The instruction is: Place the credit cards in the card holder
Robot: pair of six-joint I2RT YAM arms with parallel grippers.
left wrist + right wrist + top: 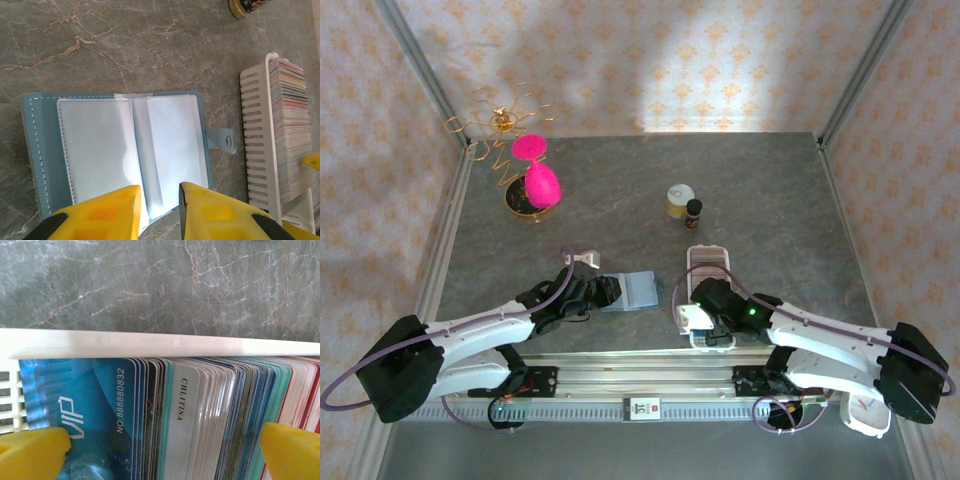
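The credit cards (200,410) stand on edge, packed face to face in a long white slotted tray (257,140) whose long axis runs near to far on the grey marbled tabletop (125,45). The right tool (162,440) hangs directly over the near end of that stack. Its yellow fingers are spread wide, one at each side of a thick run of cards, and grip nothing. A glossy blue VIP card (95,400) leans at the left end of that run, beside the left finger.

The card holder (120,145) lies open and flat just left of the tray, at the tip of the left tool (160,189). It is stitched teal leatherette with soft clear plastic sleeves, and its snap tab (222,140) points toward the tray. The left tool's jaws are narrowed, with the near edge of a sleeve leaf in the gap. They do not pinch it.

The right arm is nearer the cards. Its jaws close along the stack, so I judge it must single out one thin, slippery card.
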